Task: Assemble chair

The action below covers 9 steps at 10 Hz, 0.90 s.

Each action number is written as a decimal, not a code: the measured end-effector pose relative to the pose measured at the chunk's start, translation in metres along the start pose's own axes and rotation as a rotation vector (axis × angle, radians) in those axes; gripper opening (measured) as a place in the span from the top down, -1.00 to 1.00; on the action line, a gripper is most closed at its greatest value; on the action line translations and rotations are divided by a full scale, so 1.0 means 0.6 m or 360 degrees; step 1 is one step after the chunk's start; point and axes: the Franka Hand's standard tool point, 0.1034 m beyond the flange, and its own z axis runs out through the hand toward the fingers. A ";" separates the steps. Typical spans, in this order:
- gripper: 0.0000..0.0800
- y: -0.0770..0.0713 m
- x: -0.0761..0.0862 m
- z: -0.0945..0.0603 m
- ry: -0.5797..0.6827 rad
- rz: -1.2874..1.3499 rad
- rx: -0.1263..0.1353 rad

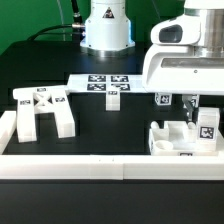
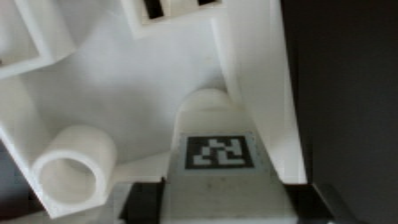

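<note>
My gripper (image 1: 190,104) hangs over the chair parts at the exterior view's right. In the wrist view the gripper (image 2: 222,203) is shut on a narrow white chair leg (image 2: 222,125) with a square tag, its dark fingers (image 2: 157,202) pressed against both sides. The leg rests against a white seat block (image 1: 178,138), also in the wrist view (image 2: 125,80). A round white peg (image 2: 71,165) lies beside the leg. The cross-braced frame (image 1: 40,110) stands apart at the exterior view's left.
The marker board (image 1: 103,84) lies at the back middle, with a small white part (image 1: 112,101) just before it. A long white rail (image 1: 90,165) edges the table's front. The arm's base (image 1: 105,30) stands behind.
</note>
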 end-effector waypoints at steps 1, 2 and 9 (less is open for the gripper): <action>0.27 -0.001 0.000 0.000 0.0002 0.0146 0.0000; 0.27 -0.002 -0.001 0.000 0.0002 0.0297 -0.0002; 0.27 -0.006 -0.002 -0.001 0.0001 0.1125 0.0005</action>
